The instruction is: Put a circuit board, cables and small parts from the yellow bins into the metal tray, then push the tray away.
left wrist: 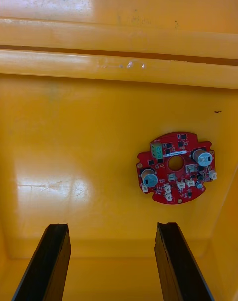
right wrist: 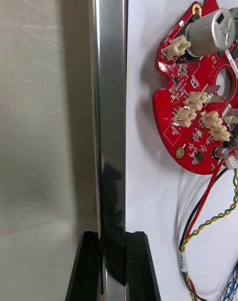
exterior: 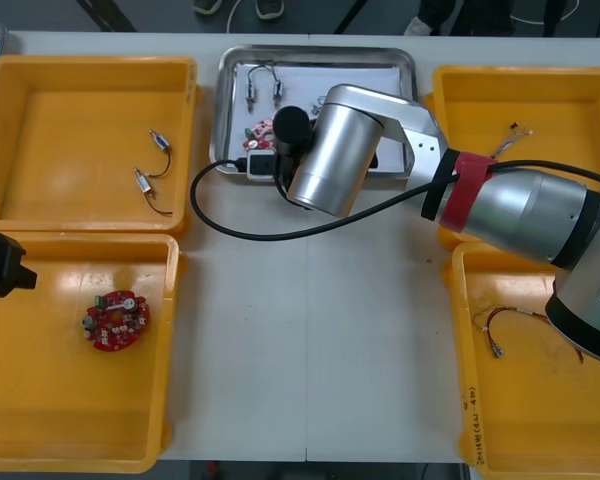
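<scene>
At the table's (exterior: 310, 340) 12 o'clock edge the metal tray (exterior: 230, 60) sat between the yellow bins, white inside. The right gripper (right wrist: 113, 236) was down at the tray's near rim, roughly 7 o'clock of the tray. Its black fingers (right wrist: 89, 266) were pinched on the shiny rim, which ran between them, with one finger on the table side and one on the tray side.

Inside the tray, just beyond the gripped rim, lay a red circuit board (right wrist: 193, 108), flat and face up. A twisted green and yellow cable (right wrist: 208, 217) trailed off the board's edge nearest the fingers. Two items at the tray's 11 o'clock (exterior: 263, 83) were probably small parts with leads; they were too small to be sure.

The left gripper (left wrist: 111, 226) hung at the table's 9 o'clock, over the near-left bin (exterior: 40, 420), jaws spread wide with nothing between them. A second board (left wrist: 176, 167) lay flat on that bin's floor, beyond the fingertips and apart from them, closer to one finger than the other.

The far-left bin (exterior: 40, 70), at 10 o'clock, held two small metal parts (exterior: 160, 140), near each other. The near-right bin (exterior: 540, 440), at 4 o'clock, held a thin reddish cable (exterior: 505, 325).
</scene>
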`<action>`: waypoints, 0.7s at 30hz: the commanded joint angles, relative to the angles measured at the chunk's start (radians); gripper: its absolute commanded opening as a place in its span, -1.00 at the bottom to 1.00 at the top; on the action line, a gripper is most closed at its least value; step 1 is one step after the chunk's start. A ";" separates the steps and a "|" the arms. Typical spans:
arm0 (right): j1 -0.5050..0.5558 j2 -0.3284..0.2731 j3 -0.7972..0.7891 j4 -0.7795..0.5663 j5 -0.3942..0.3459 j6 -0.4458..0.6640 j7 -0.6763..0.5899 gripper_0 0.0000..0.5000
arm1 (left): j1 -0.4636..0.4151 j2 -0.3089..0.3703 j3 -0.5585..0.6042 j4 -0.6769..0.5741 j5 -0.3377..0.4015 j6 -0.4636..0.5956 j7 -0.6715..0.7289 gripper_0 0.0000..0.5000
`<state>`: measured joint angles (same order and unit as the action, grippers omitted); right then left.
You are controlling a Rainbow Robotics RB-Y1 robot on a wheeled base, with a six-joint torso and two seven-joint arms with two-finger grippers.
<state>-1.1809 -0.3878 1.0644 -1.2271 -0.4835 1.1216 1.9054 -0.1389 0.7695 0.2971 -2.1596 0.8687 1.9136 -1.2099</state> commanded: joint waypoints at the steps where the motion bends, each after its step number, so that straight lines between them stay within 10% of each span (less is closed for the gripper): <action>1: -0.075 0.023 0.009 0.051 0.005 -0.020 0.037 -1.00 | 0.018 0.040 0.028 -0.029 0.009 0.006 -0.062 1.00; 21: -0.103 0.041 0.009 0.113 -0.001 -0.101 0.040 -1.00 | 0.018 0.040 0.028 -0.029 0.009 0.006 -0.062 1.00</action>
<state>-1.2208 -0.3671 1.0644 -1.1156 -0.4836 1.0381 1.9056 -0.1389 0.7695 0.2971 -2.1597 0.8687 1.9136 -1.2099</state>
